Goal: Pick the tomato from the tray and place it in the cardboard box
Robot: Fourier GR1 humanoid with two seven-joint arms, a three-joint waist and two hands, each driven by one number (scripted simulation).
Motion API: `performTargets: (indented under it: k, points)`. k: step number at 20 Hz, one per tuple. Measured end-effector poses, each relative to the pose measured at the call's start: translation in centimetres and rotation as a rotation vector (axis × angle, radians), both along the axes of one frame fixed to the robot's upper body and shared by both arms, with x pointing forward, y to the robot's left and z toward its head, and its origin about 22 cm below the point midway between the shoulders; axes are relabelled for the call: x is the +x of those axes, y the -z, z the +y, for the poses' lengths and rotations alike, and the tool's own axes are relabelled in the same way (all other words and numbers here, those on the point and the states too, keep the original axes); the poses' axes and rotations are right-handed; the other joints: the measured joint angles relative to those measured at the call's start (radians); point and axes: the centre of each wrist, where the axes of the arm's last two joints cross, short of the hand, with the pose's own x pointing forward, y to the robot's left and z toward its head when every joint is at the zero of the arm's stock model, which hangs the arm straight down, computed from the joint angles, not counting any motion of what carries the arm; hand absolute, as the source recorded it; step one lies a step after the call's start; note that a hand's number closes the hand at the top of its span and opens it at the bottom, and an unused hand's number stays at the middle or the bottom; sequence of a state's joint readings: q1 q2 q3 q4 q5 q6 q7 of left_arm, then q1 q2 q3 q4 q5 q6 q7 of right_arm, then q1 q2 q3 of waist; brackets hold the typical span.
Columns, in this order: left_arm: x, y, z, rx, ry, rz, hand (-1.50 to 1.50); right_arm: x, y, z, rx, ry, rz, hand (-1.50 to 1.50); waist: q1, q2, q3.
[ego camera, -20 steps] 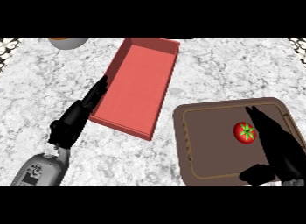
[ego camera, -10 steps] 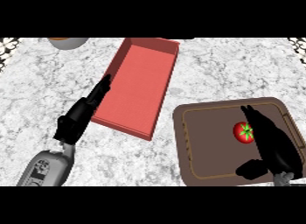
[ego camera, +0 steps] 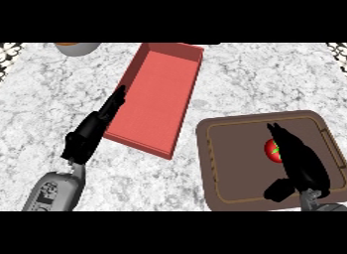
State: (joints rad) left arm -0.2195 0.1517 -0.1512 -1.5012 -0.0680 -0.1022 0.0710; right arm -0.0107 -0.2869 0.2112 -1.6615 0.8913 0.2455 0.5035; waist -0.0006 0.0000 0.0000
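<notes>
Change since the earlier frames: the right hand [ego camera: 302, 161] is sitting further left over the tray [ego camera: 228, 149], its fingers now covering the tomato's right side instead of lying beside it; the left hand [ego camera: 92, 131] is riding slightly higher along the box's edge.
Right hand: it is lying over the tray's right half, fingers stretched straight toward the far rim, thumb jutting out to the left near the tray's near edge; it is gripping nothing.
Left hand: it is stretching straight and flat, fingertips touching the left wall of the red box [ego camera: 154, 96], holding nothing.
Tomato: it is resting on the brown tray, partly hidden by the right hand's fingers on its right side.
Box: it is lying open on the counter [ego camera: 37, 99], just left of the tray.
Bowl [ego camera: 78, 47]: it is showing partly at the far edge.
</notes>
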Motion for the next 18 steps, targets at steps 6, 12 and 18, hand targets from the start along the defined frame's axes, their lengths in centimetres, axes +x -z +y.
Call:
performTargets:
  k: [6,12,18]
  points:
    - [-0.2,0.3,-0.2,-0.003,0.003,0.000,0.00,0.7,1.6,-0.4,-0.006,-0.002,0.011,-1.50,0.000,-0.003,-0.004]
    - [-0.6,0.2,0.1,0.002,0.004,0.001,0.00,1.4,2.5,-1.5,-0.046,0.014,0.012,-1.50,0.001,-0.007,-0.009]
    - [-0.5,-0.5,0.4,0.003,-0.004,-0.010,0.00,1.6,3.0,-1.7,-0.057,0.004,0.024,1.50,0.001,-0.009,-0.013]
